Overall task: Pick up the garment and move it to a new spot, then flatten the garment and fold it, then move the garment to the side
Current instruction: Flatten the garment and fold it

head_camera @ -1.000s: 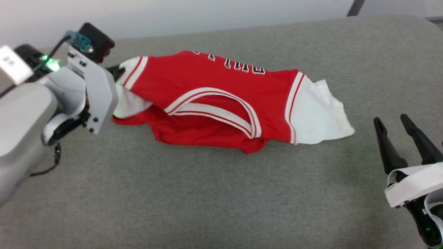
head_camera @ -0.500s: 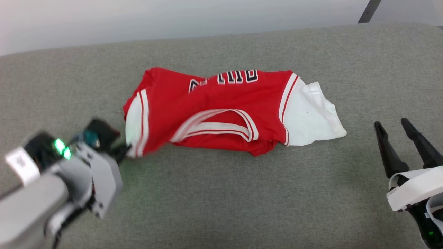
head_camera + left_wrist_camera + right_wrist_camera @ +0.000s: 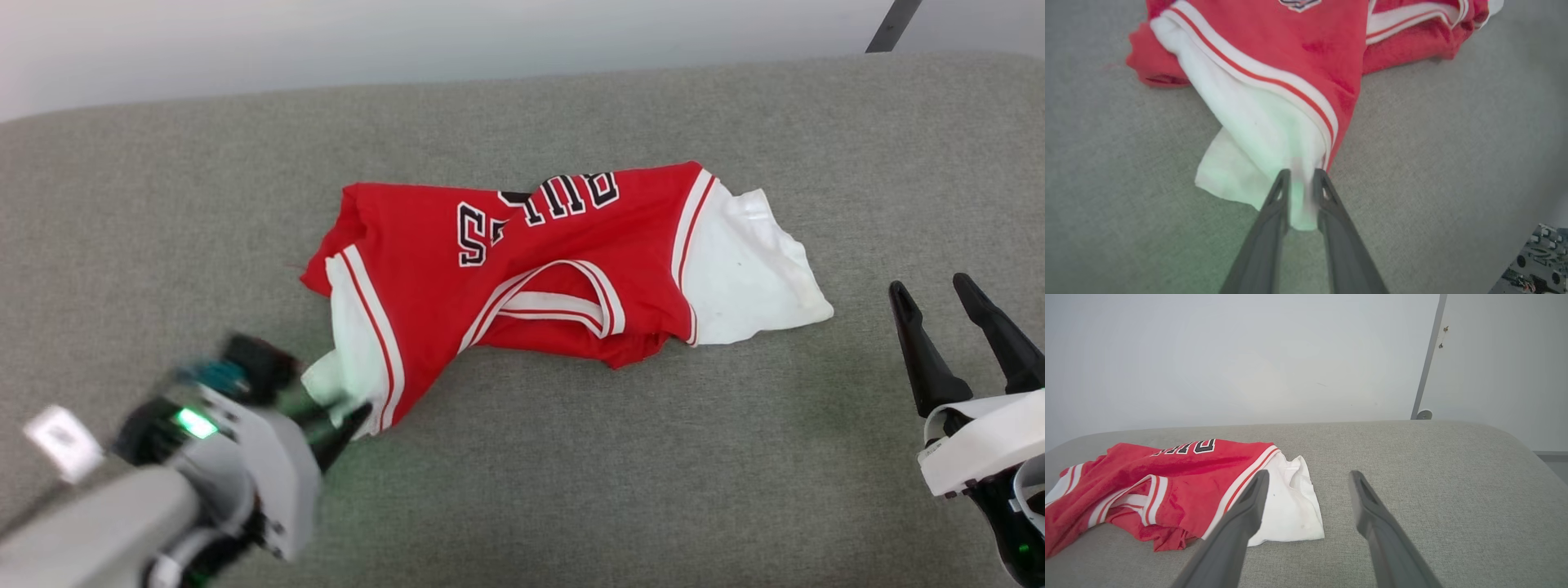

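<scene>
Grey woven surface (image 3: 522,490) spans the frame beneath a pale wall (image 3: 408,33) along the top edge. At lower left the left gripper (image 3: 351,411) is clamped on a white sleeve (image 3: 351,359) of the garment (image 3: 531,245), which lies crumpled at centre. At lower right the right gripper (image 3: 930,283) stands spread, holding nothing.

even soft light, faint shadows — left gripper (image 3: 344,418) blurred, green glow

surface: grey fabric-covered table (image 3: 571,490) | on it: crumpled red-and-white garment (image 3: 555,269), near centre
</scene>
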